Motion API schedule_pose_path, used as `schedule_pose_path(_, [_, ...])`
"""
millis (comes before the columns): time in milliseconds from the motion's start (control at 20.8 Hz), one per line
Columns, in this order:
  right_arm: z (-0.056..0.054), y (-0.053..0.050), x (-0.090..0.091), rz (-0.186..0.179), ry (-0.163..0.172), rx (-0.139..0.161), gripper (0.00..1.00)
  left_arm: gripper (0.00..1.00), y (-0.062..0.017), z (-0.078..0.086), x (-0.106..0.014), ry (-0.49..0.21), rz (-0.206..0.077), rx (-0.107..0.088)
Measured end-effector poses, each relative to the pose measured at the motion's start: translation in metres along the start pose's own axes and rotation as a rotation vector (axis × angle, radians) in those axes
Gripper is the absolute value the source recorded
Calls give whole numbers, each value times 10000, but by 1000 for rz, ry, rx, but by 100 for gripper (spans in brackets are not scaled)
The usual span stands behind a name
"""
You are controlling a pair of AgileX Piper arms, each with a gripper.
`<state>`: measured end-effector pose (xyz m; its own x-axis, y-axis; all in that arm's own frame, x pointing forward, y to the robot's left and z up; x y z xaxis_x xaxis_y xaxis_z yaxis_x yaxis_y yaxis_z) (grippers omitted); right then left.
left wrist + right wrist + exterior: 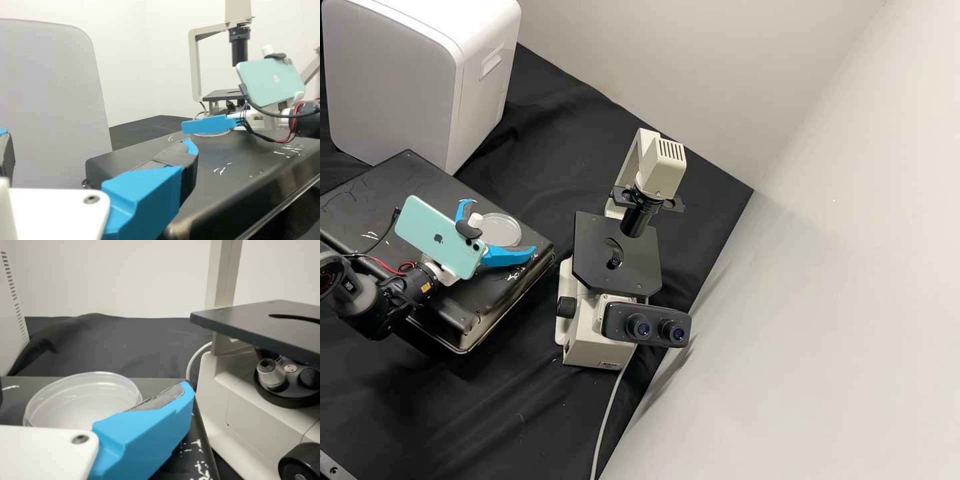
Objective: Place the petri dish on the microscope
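Observation:
A clear petri dish [499, 229] [80, 397] lies on a black box [453, 313], left of the microscope [613, 293]. My right gripper [501, 227] [95, 390] is open and straddles the dish, one blue finger on each side, low over the box top. The microscope's black stage [617, 250] [260, 322] is bare under its lens tube. My left gripper [95, 140] is open with nothing between its fingers. It sits out of the high view, off to the left, and its wrist view shows the right arm's blue finger [207, 124] over the dish [210, 133].
A white appliance [420, 67] stands at the back left, just behind the box. A teal phone [440, 237] is mounted on the right wrist. The microscope's eyepieces [650, 327] face the front, and a grey cable [607, 413] trails off the bench. A pale wall runs along the right.

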<state>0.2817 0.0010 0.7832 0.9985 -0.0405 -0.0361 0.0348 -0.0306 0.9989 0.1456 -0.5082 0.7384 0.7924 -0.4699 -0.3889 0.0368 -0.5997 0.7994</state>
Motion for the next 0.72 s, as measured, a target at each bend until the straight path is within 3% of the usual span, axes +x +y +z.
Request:
schedule_pose_path(288, [16, -36, 95, 1, -14, 8, 100, 100, 0, -1, -1, -5, -1, 5])
schedule_pose_path(480, [24, -75, 156, -6, -15, -15, 100, 100, 0, -7, -1, -4, -1, 8])
schedule_pose_path(720, [19, -93, 217, 1, -16, -17, 100, 100, 2, -22, -2, 3, -1, 10])
